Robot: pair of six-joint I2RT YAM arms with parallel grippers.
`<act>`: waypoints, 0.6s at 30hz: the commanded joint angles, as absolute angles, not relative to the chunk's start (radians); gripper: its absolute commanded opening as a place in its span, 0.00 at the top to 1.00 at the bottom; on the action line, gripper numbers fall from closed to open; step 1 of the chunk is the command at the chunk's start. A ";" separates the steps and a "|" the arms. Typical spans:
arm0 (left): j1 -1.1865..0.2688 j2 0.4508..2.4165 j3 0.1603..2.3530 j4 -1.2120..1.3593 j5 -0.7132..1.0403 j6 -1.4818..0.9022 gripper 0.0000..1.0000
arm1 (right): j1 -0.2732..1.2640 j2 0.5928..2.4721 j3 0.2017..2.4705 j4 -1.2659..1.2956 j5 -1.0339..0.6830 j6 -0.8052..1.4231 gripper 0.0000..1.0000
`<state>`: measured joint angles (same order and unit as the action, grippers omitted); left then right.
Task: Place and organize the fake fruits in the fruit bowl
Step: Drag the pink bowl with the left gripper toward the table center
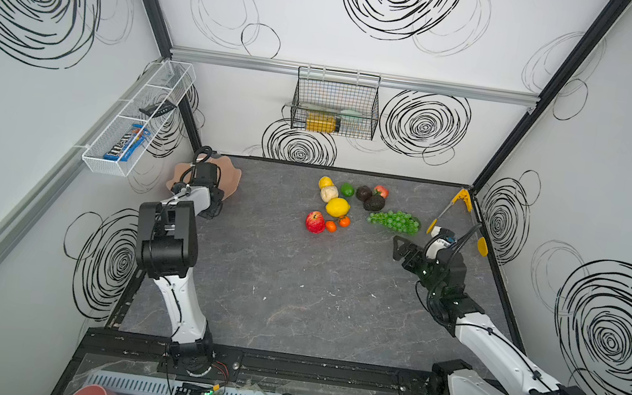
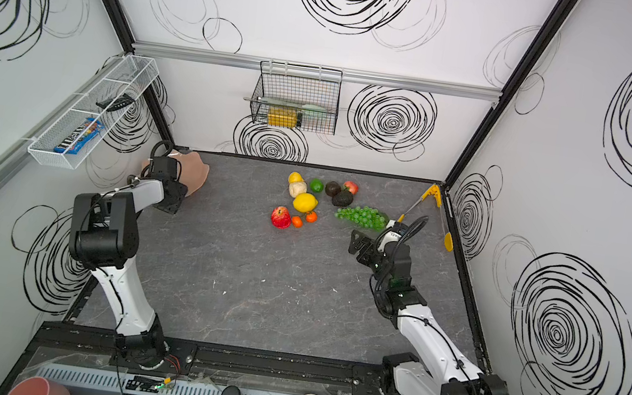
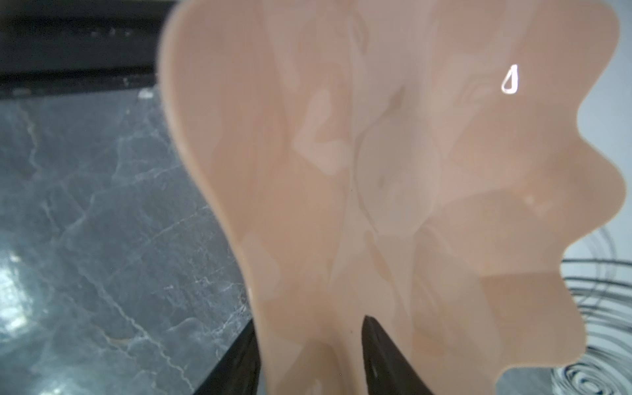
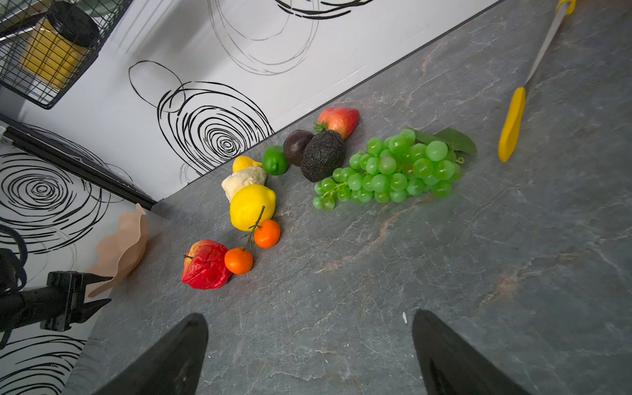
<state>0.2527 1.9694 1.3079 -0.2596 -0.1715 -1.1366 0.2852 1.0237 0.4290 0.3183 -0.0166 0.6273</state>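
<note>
Straddling the wavy rim of the fruit bowl (image 3: pixel 393 164), the left gripper (image 3: pixel 309 355) has one dark finger on each side of the peach-pink wall, and the jaws are closing but do not yet grip the rim. In both top views the bowl (image 1: pixel 231 178) sits at the far left corner of the grey marbled table (image 1: pixel 293 287), standing upright on its base (the right wrist view shows it level), mostly hidden behind the left arm's wrist.

The fake fruits lie well apart from the bowl, clustered toward the far middle of the table. The red apple (image 1: pixel 315 222) lies nearest the front, with two small oranges (image 1: pixel 331 226) just beside it on a shared stem. Behind them come a large lemon (image 1: pixel 337 206), a pale knobbly pear (image 1: pixel 328 193) and a smaller yellow fruit (image 1: pixel 325 182). A lime (image 1: pixel 347 189), a dark round fruit (image 1: pixel 364 192), a rough black avocado (image 1: pixel 374 202) and a small reddish fruit (image 1: pixel 381 191) form the back row. The green grape bunch (image 1: pixel 395 221) lies to their right.

The right gripper (image 4: pixel 309 352) hovers over bare table near the grapes, jaws spread wide and holding nothing. Yellow-tipped tongs (image 1: pixel 455 209) rest by the far right corner.
</note>
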 commanded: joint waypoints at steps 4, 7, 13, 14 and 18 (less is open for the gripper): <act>0.261 1.963 1.324 -0.254 -0.175 -1.130 0.63 | 0.291 1.028 0.433 0.303 -0.004 0.623 0.03; 0.271 1.973 1.319 -0.242 -0.160 -1.129 0.71 | 0.291 1.026 0.431 0.303 0.003 0.625 0.03; 0.270 1.939 1.282 -0.222 -0.156 -1.137 0.84 | 0.290 1.027 0.433 0.291 0.018 0.629 0.03; 0.270 1.927 1.266 -0.212 -0.152 -1.143 0.85 | 0.290 1.029 0.434 0.287 0.025 0.633 0.03; 0.254 1.863 1.178 -0.161 -0.127 -1.164 0.87 | 0.285 1.023 0.434 0.279 0.031 0.634 0.03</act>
<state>0.2615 1.9099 1.2316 -0.1600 -0.1387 -1.1458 0.2848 1.0237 0.4290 0.2958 0.0090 0.6281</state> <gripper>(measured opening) 0.129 0.975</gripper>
